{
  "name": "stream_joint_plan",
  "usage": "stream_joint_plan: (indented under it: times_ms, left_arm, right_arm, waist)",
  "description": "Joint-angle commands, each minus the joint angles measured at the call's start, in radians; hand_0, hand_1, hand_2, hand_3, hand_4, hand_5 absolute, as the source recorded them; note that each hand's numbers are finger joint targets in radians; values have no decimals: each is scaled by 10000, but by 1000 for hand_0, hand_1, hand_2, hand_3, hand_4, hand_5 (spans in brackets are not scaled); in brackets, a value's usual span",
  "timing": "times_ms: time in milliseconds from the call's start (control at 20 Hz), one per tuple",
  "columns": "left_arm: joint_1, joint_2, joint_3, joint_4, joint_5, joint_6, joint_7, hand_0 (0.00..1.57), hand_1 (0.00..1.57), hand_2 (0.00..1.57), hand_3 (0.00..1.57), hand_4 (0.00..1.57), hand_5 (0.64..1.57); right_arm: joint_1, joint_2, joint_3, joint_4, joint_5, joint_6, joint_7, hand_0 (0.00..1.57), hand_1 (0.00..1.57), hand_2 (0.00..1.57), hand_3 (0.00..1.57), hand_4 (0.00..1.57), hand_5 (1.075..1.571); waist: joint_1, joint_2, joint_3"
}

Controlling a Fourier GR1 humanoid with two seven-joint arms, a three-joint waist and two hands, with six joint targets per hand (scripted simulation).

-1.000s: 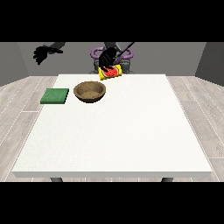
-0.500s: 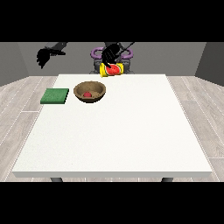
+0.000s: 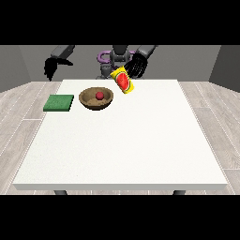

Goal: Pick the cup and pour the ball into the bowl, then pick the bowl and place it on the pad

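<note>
Lower now than a moment ago, my hand at the view's left (image 3: 50,68) hangs with fingers drooping, holding nothing. My hand at the view's right (image 3: 136,66) curls round the tilted yellow cup (image 3: 123,80). The red ball (image 3: 99,95) lies in the bowl (image 3: 91,100), beside the green pad (image 3: 59,102)
</note>
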Motion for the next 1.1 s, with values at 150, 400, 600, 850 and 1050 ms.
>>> stream_joint_plan:
  times_ms: [150, 400, 600, 850, 1050]
  left_arm:
    - [1858, -202, 1391, -2249, 5724, 290, -2554, 0, 0, 0, 0, 0, 1556]
    - [3355, -205, 1212, -3098, 8070, -1514, -5048, 0, 0, 0, 0, 0, 1566]
    - [3803, 114, 1695, -3012, 8355, -2551, -6124, 0, 0, 0, 0, 0, 1563]
    - [3614, 462, 2188, -3128, 8436, -2750, -6288, 0, 0, 0, 0, 0, 1564]
    - [4036, 807, 2204, -3685, 8689, -3526, -5923, 0, 0, 0, 0, 0, 1564]
  right_arm:
    - [-544, 893, 454, -492, 353, -880, -162, 0, 0, 0, 0, 293, 1570]
    - [-707, 1894, 605, -597, 810, -2528, -149, 0, 0, 0, 0, 244, 1571]
    - [-992, 2119, 596, -297, 710, -2895, 44, 0, 0, 0, 0, 313, 1569]
    - [-1956, 1884, 432, 1217, 674, -2963, -846, 0, 0, 0, 0, 285, 1567]
    - [-1959, 2202, 453, 2252, 747, -3216, -1748, 0, 0, 0, 0, 244, 1566]
  waist:
    - [50, 1093, 27]
    - [1047, 1355, 143]
    - [1051, 1285, 189]
    - [940, 1681, 198]
    - [1136, 1493, 199]
